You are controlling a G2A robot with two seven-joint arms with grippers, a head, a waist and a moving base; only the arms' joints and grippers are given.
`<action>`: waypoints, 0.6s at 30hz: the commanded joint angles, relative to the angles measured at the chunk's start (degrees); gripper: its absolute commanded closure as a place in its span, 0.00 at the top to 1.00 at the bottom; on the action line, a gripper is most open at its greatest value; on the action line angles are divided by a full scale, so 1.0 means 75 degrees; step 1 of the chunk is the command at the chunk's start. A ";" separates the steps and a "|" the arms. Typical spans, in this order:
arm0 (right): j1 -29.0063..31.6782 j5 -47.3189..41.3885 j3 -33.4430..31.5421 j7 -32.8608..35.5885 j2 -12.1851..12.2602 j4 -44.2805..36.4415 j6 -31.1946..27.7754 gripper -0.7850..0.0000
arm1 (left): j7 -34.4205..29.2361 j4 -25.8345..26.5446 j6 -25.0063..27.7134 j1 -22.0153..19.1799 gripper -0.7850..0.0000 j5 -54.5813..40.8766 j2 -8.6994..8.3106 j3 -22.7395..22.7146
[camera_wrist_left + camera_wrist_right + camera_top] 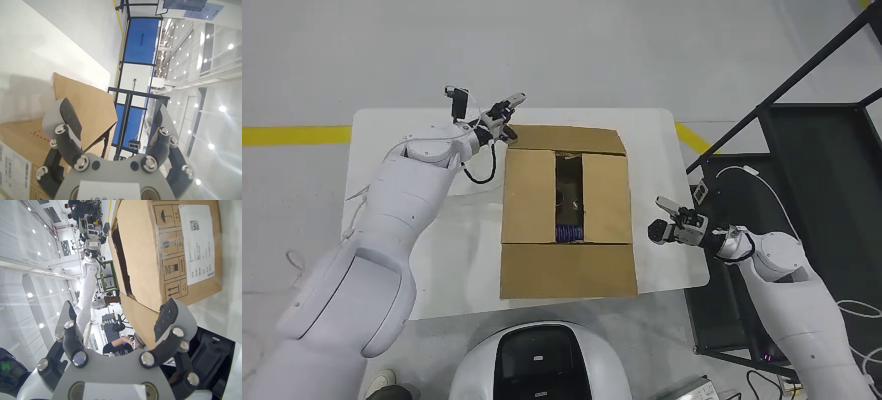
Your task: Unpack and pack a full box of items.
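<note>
Top view: box (527, 200) sits mid tabletop (467, 262), flaps nearly shut with 1 gap. Left end effector (507, 110) is open at a far corner, right end effector (657, 220) open beside it. Looks like stiff cardboard with bendy flaps, so I'd grab the flap edges.

The top camera is looking down at the table (657, 150) and cardboard box (532, 200). The left wrist camera is peering past the left gripper (114, 106), close beside a box flap, toward the hall (189, 75). The right wrist camera is facing the box's labelled side nearby. All are sharing the box.
</note>
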State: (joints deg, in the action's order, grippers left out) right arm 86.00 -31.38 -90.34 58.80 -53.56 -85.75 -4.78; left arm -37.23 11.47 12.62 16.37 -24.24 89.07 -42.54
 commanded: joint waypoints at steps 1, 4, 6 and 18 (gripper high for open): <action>-0.0015 0.0047 0.0041 0.0012 -0.0003 -0.0024 0.0010 1.00 | -0.0167 -0.0058 0.0069 -0.0010 1.00 0.0246 -0.0029 0.0050; -0.0039 0.0125 0.0102 0.0005 -0.0008 -0.0056 0.0026 1.00 | -0.0238 -0.0148 0.0252 -0.0022 1.00 0.0504 -0.0093 0.0068; -0.0052 0.0170 0.0137 0.0000 -0.0011 -0.0079 0.0024 1.00 | -0.0365 -0.0187 0.0340 -0.0015 1.00 0.0540 -0.0144 0.0024; -0.0151 0.0701 0.0335 -0.0094 -0.0017 -0.0636 -0.0065 1.00 | -0.1097 -0.0376 0.1532 -0.0174 1.00 0.0354 -0.0676 -0.0511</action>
State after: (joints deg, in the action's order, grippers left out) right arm 85.04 -26.76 -88.04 58.29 -53.69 -89.72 -5.22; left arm -45.08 8.84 22.95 15.24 -21.25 84.50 -45.90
